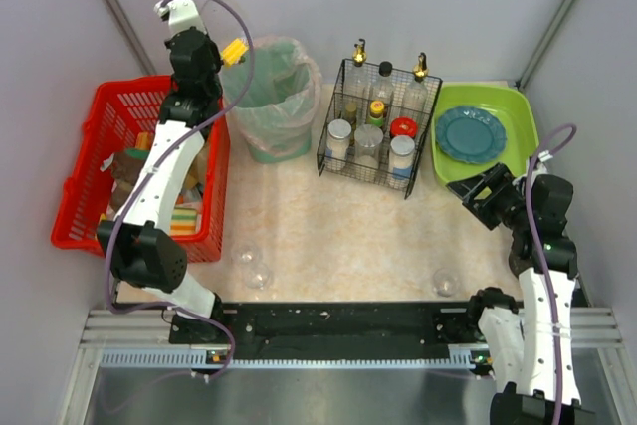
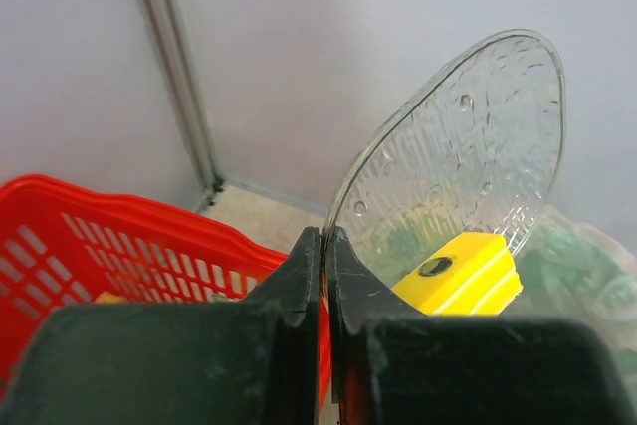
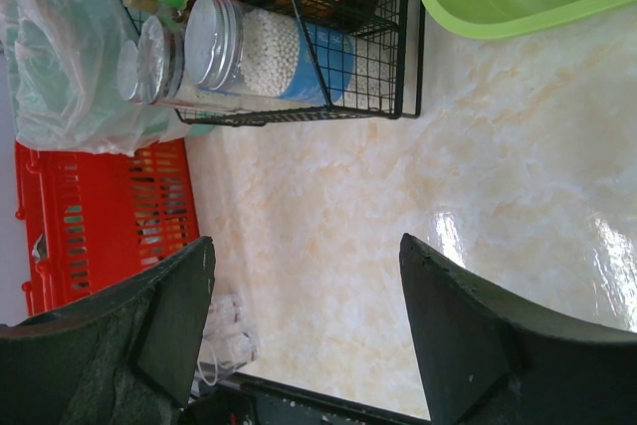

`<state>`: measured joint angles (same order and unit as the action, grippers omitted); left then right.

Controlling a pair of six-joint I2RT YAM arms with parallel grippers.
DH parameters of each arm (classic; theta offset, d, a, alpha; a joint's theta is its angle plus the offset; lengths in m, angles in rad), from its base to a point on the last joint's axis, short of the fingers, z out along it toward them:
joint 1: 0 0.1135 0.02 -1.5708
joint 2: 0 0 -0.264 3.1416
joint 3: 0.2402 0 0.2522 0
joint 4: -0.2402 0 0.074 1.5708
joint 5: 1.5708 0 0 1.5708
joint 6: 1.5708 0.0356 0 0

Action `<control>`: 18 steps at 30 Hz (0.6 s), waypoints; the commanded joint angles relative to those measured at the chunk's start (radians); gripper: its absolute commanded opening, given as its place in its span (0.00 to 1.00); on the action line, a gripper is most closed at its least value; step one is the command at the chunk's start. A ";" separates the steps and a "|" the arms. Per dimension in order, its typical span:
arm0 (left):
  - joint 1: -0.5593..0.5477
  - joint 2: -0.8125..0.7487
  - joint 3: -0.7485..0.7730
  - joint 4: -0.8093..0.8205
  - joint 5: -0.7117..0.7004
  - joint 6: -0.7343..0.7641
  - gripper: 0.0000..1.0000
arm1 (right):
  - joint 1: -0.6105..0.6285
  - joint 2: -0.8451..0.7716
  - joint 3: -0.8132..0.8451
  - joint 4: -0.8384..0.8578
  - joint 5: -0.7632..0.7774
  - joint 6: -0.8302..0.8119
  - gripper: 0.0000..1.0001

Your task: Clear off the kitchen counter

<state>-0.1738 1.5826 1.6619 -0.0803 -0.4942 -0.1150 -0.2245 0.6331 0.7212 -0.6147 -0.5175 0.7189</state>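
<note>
At far left, by the bin's [image 1: 274, 97] rim, the left gripper [image 2: 323, 236] pinches a clear plastic piece [image 2: 468, 146]. To the right, the right gripper [image 3: 307, 244] hangs wide and empty over the kitchen counter [image 1: 338, 226], which spans the middle.

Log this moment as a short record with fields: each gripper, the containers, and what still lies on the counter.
left gripper: shut on a clear plastic piece, raised beside the lined bin
right gripper: open, empty, above the kitchen counter
containers: red basket; wire rack of jars and bottles; green tub holding a blue plate
still on counter: small clear pieces near the front edge
</note>
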 commanded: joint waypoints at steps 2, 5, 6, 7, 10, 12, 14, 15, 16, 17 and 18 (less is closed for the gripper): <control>-0.059 -0.026 -0.028 0.200 -0.164 0.204 0.00 | 0.008 -0.010 0.043 0.032 0.005 -0.006 0.73; -0.104 -0.007 -0.031 0.246 -0.203 0.291 0.00 | 0.007 -0.006 0.038 0.030 0.005 -0.006 0.73; -0.116 0.000 -0.030 0.266 -0.223 0.326 0.00 | 0.008 -0.006 0.038 0.032 0.007 -0.007 0.73; -0.127 0.008 -0.030 0.284 -0.245 0.362 0.00 | 0.008 -0.003 0.038 0.033 0.004 -0.004 0.73; -0.156 0.027 -0.037 0.345 -0.300 0.443 0.00 | 0.008 -0.003 0.038 0.035 0.004 -0.006 0.73; -0.164 0.039 -0.036 0.367 -0.322 0.481 0.00 | 0.008 -0.003 0.038 0.035 0.002 -0.006 0.74; -0.173 0.047 -0.031 0.384 -0.339 0.515 0.00 | 0.007 -0.003 0.040 0.035 0.001 -0.006 0.74; -0.174 0.053 -0.031 0.396 -0.352 0.535 0.00 | 0.008 -0.003 0.038 0.035 0.001 -0.009 0.74; -0.181 0.059 -0.028 0.407 -0.356 0.552 0.00 | 0.008 -0.003 0.038 0.035 -0.001 -0.006 0.74; -0.184 0.063 -0.027 0.413 -0.363 0.566 0.00 | 0.008 -0.003 0.037 0.036 -0.003 -0.006 0.74; -0.187 0.068 -0.018 0.407 -0.368 0.566 0.00 | 0.008 -0.001 0.037 0.035 -0.003 -0.004 0.74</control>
<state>-0.3485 1.6417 1.6249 0.2146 -0.7982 0.3553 -0.2245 0.6312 0.7212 -0.6144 -0.5175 0.7185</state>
